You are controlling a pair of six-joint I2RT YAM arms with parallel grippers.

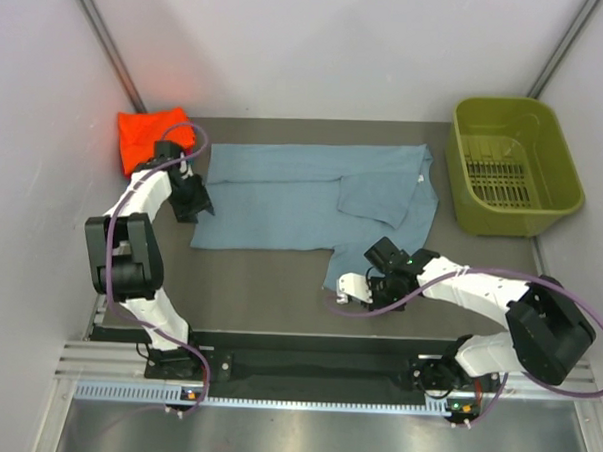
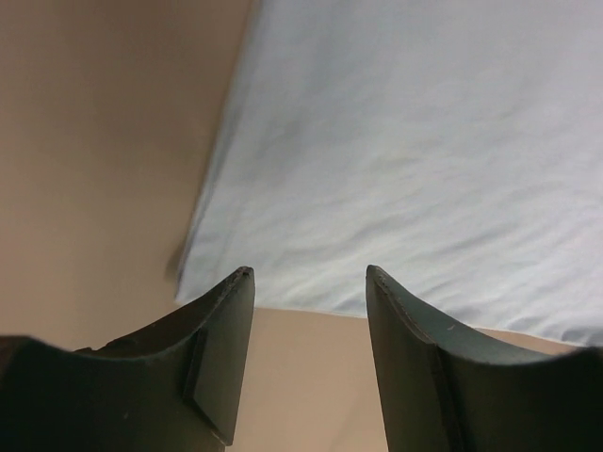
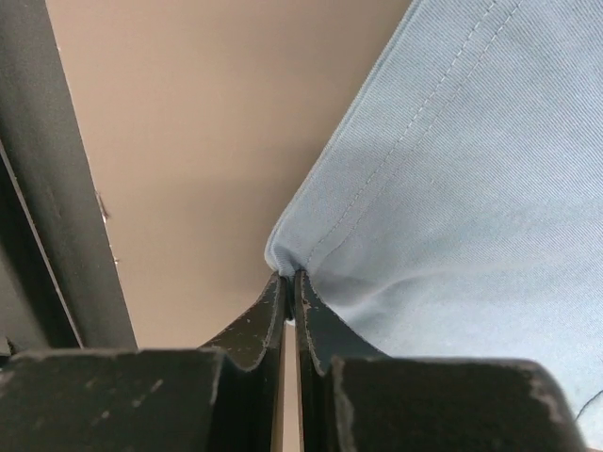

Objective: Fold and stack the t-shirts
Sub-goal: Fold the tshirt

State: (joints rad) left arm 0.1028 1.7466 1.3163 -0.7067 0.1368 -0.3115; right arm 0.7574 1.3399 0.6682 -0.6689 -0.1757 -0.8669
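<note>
**Top external view.** The grey-blue shirt [image 1: 303,196] lies spread flat on the table [image 1: 259,289], one sleeve already turned in over the body. The left gripper [image 1: 197,203] stands at the shirt's edge on that arm's side, with the cloth reaching away in front of its fingers. The right gripper [image 1: 357,286] is set low at the corner of the flap nearest the arm bases, and the rest of the shirt lies beyond and to its left. A folded orange shirt [image 1: 150,139] sits just behind the left gripper, judged to be the start of the stack. The basket [image 1: 514,165] stands well beyond the right gripper and plays no part at present.

**Left wrist view.** The left gripper [image 2: 309,273] has its jaws roughly half spread with nothing between them. The shirt's edge [image 2: 283,306] runs just ahead of the fingertips, not yet entered. Judgement: the jaws are lined up on that edge to take a matching hold.

**Right wrist view.** The right gripper [image 3: 289,282] is fully closed, and the stitched corner of the grey-blue shirt [image 3: 471,188] is pinched at the very tips. Bare table [image 3: 188,141] lies to the left of the jaws. Judgement: the corner grip is there to let the flap be lifted and carried over in the next fold. So shallow a pinch may slip.
</note>
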